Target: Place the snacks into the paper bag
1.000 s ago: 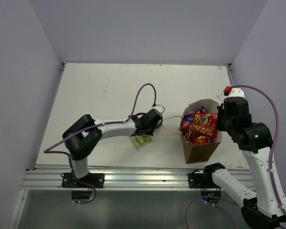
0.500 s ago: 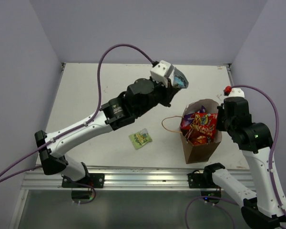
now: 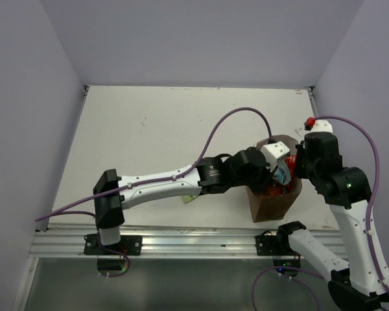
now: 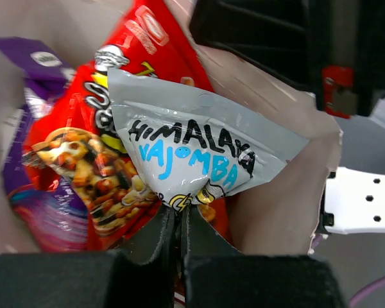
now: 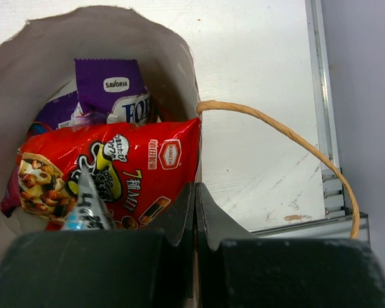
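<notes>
From overhead, my left arm is stretched low and nearly straight from its base at the near-left edge across to the paper bag. Its wrist is bent down so the left gripper sits in the bag's mouth. The fingers are pinched tight on one corner of the pale blue-white packet. That packet is held inside the opening, lying against the red-orange printed packet (the purple packet sits behind, at the left of the wrist view).

My right arm stands folded upright just beside the bag, its forearm tipped down toward the rim. The right gripper is closed on the bag's wall at the rim, with the loop handle arching off to one side.

On the table, the green packet lies outside the bag, mostly hidden beneath my left forearm.
</notes>
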Available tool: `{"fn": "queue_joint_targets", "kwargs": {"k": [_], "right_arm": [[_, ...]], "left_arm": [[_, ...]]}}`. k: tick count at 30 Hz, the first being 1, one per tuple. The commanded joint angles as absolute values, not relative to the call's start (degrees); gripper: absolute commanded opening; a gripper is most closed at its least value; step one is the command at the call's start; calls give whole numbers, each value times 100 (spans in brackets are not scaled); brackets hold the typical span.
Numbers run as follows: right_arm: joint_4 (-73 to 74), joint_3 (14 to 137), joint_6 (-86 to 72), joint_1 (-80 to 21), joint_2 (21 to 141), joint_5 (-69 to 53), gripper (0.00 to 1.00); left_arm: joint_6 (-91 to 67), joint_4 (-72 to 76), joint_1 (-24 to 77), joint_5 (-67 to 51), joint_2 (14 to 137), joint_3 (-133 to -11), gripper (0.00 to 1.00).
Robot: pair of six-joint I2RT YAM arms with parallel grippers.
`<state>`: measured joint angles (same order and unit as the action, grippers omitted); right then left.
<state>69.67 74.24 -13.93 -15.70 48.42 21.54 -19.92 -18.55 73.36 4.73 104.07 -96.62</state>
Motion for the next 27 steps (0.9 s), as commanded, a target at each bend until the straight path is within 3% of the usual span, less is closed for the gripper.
{"fn": "queue_joint_targets", "kwargs": {"k": [1,2,3,6,9,13,16,20,23,27], "right_arm": [[6943,7515,-1441,-1582,4755,2171,0],[6952,7506,-1450,-1582,4755,2162,0],[6952,7506,-1459,-1582,4746,2153,0],[6943,7497,-1459,-1582,4746,2153,0],[6943,7506,-1450,-1582,4755,2136,0],[6943,7506,-1450,-1582,4772,2110,0],[6952,7515,-1441,-1582,4755,2127,0],[6961,7497,-1450,-1582,4711,2118,0],[6935,7445,-1433,-1582,4685,2101,0],[6873,7471,-1380,-1582,4790,2030,0]], "left_arm": [[-1951,-2214,7479,395,10450,-10142,1],[-1960,-2293,7479,430,10520,-10203,13],[-1977,-2442,7488,465,10547,-10343,48],[-1943,-2619,7523,675,10521,-10616,86],[-1855,-2654,7620,931,10240,-10915,95],[-2012,-2839,7629,1659,9618,-11101,96],[-2398,-2848,7428,2941,8855,-10234,98],[-3461,-2647,6357,3550,7517,-7397,98],[-3691,-2145,5530,2825,6935,-5947,98],[-3665,-1777,5282,1900,7452,-5371,98]]}}
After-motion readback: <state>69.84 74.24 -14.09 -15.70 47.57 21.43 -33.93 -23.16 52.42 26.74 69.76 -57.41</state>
